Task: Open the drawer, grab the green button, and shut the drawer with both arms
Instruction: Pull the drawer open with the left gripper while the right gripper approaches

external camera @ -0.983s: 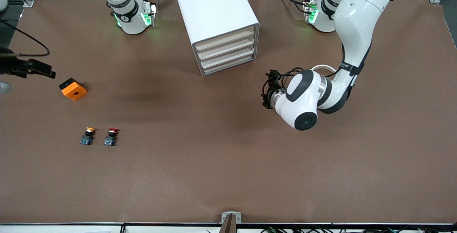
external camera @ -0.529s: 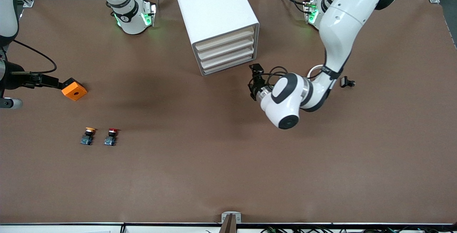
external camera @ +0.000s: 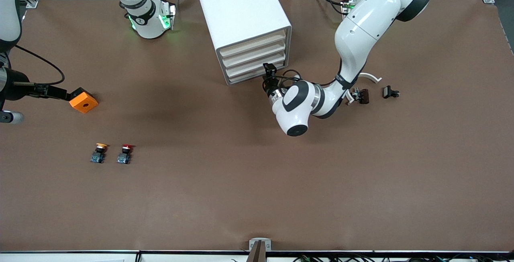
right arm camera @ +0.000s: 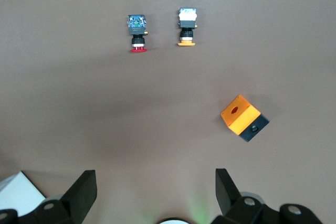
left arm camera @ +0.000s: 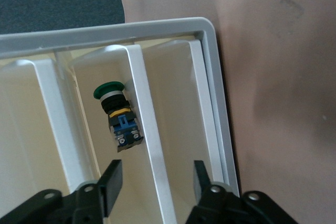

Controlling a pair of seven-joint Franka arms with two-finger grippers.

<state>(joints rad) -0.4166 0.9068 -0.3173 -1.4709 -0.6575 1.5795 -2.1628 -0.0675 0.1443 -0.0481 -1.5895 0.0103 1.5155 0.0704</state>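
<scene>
Two pincers released. Left gripper (left arm camera: 157, 182) straddles white plastic drawer divider (left arm camera: 140, 98) — green-capped push button (left arm camera: 116, 114) just ahead, ready for pickup. Right gripper (right arm camera: 156, 187) hovers high above the table near orange plastic cube (right arm camera: 242, 116).

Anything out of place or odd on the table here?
Nothing spilled or broken. Three loose bits lie scattered beside the left arm: a white curved piece, a brown part and a black part. The orange cube sits askew.
</scene>
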